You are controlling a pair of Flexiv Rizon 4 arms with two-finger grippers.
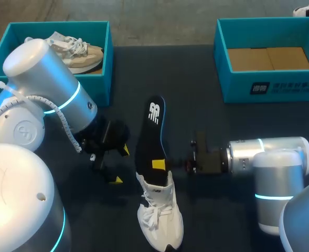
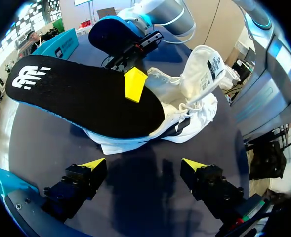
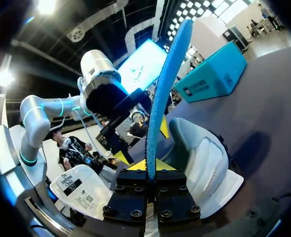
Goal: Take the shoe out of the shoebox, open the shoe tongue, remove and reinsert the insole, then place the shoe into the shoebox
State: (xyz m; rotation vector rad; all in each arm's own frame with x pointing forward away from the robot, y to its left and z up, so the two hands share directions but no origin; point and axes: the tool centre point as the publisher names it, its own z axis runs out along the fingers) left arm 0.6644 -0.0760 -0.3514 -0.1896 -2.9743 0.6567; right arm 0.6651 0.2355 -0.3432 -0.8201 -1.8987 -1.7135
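A white shoe (image 1: 160, 220) lies on the dark table near its front edge, tongue (image 3: 81, 190) pulled open. A black insole (image 1: 154, 134) with a blue edge sticks out of the shoe's opening and slants away from it. My right gripper (image 1: 158, 165) is shut on the insole's edge (image 3: 167, 89), just above the shoe (image 3: 204, 163). My left gripper (image 1: 120, 165) stands open to the left of the shoe, touching nothing. In the left wrist view the insole (image 2: 86, 98) and shoe (image 2: 194, 98) lie ahead of its open fingers (image 2: 93, 165).
A teal shoebox (image 1: 99, 79) at the back left holds a beige shoe (image 1: 75, 50). A second teal shoebox (image 1: 269, 86) at the back right has only cardboard on its floor. Bare table lies between the boxes.
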